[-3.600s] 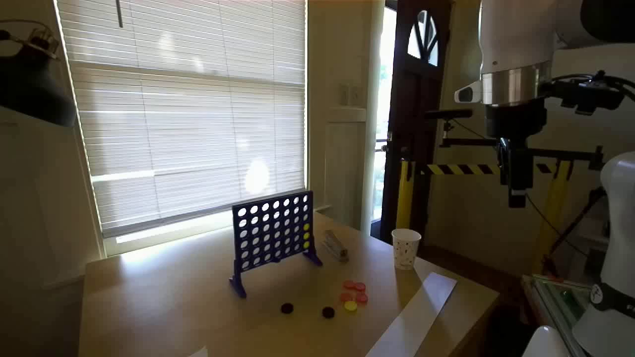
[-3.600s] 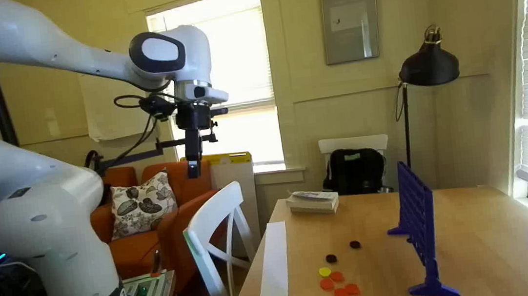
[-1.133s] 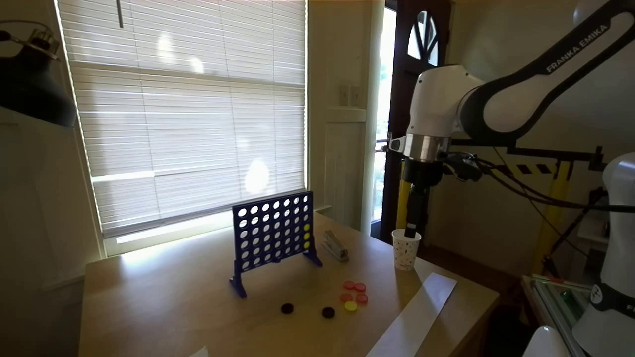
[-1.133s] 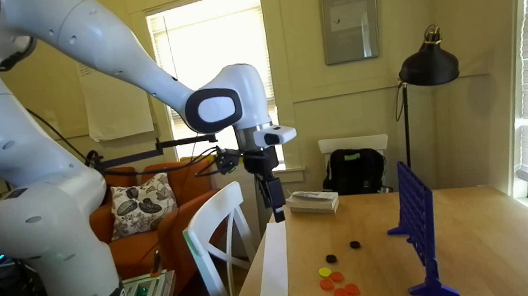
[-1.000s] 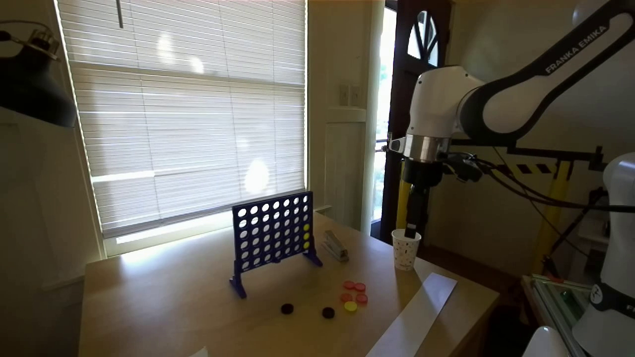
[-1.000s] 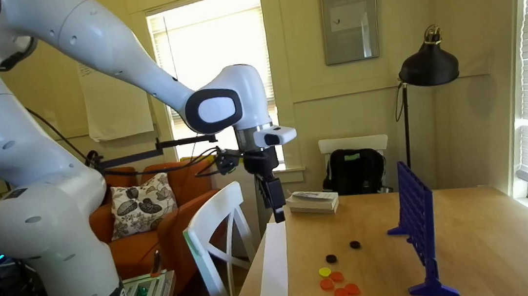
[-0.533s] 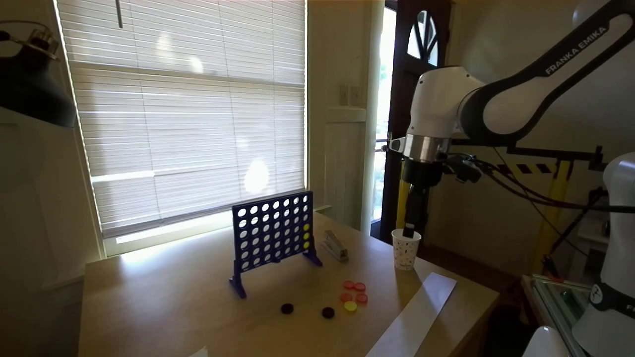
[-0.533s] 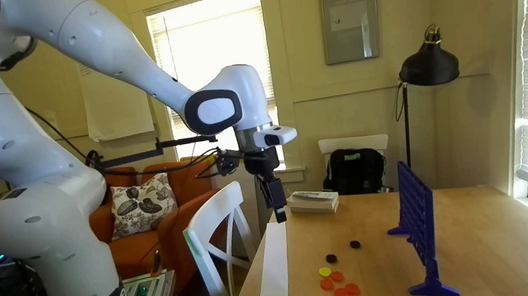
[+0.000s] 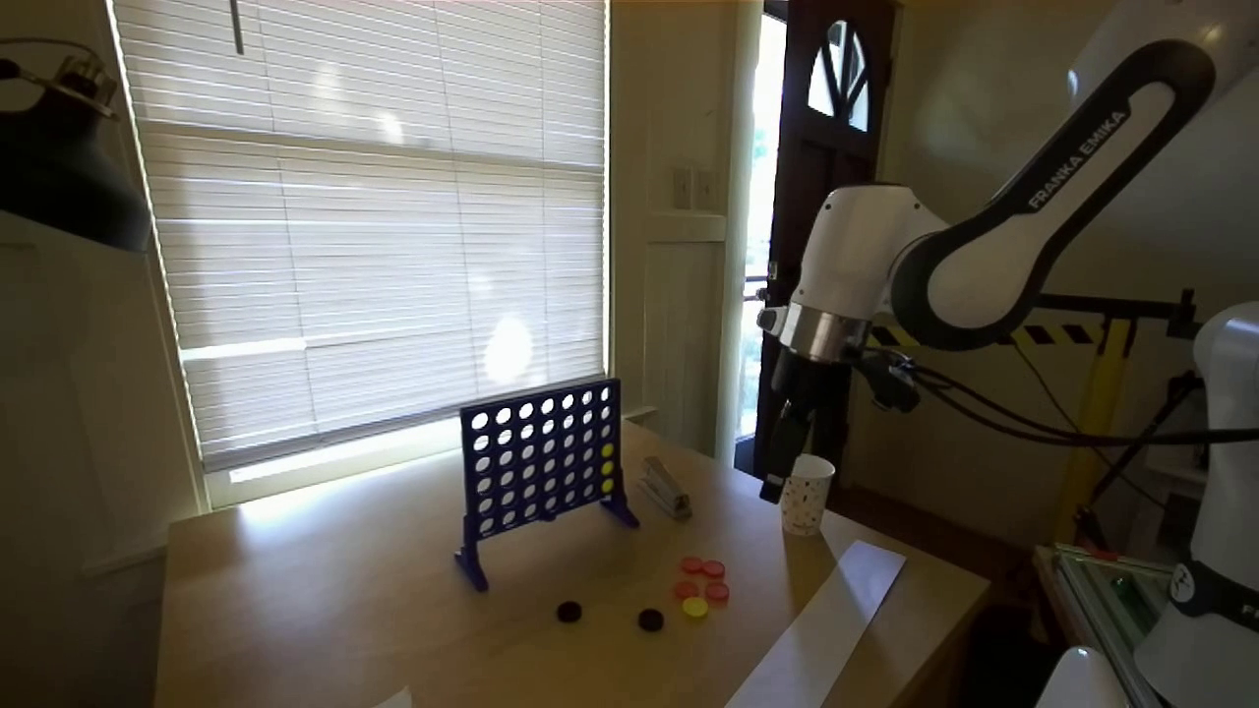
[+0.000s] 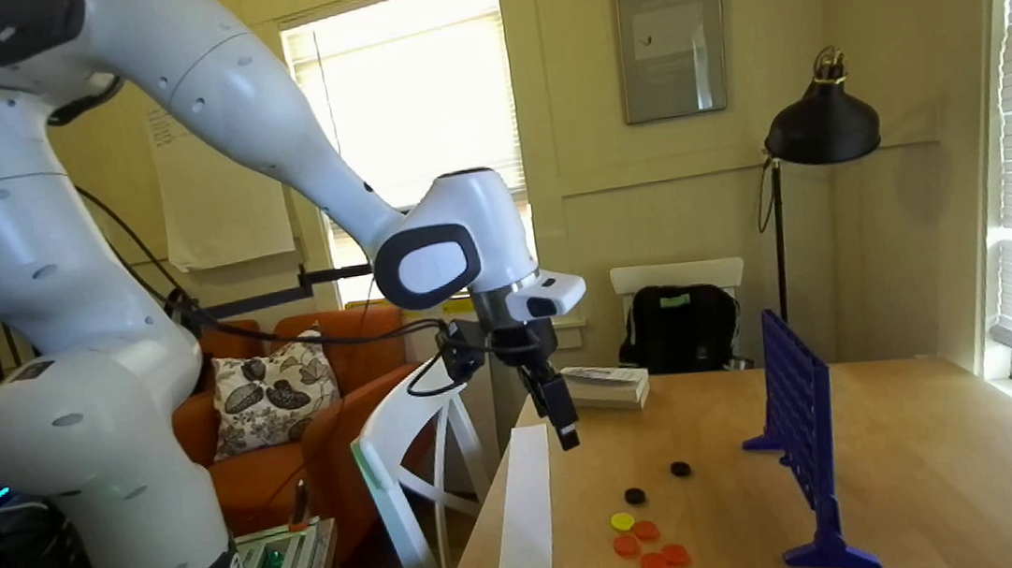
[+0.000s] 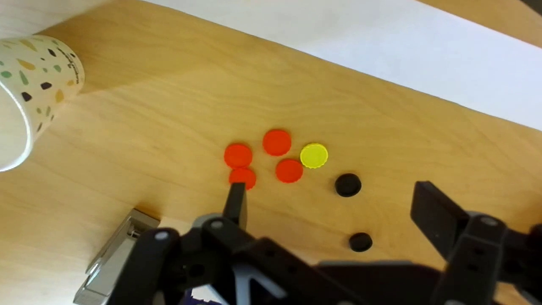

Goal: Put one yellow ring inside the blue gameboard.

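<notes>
While the yellow ring (image 11: pixel 314 155) is lying flat, the gripper (image 11: pixel 331 201) is hanging over the bench (image 11: pixel 156 110), fingers wide apart, holding air.

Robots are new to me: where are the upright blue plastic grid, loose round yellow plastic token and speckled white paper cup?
Blue grid (image 9: pixel 538 460): in an exterior view, frame between holes.
Yellow token (image 11: pixel 314 156): wrist view, centre of its face.
Paper cup (image 9: pixel 809 503): in an exterior view, side below rim.

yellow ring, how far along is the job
Done: the pincer stands open above the table. In hand: nothing gripped; the yellow ring lies beside red tokens. Left: grasping it and slotting it into the blue gameboard, where three yellow discs show.
</notes>
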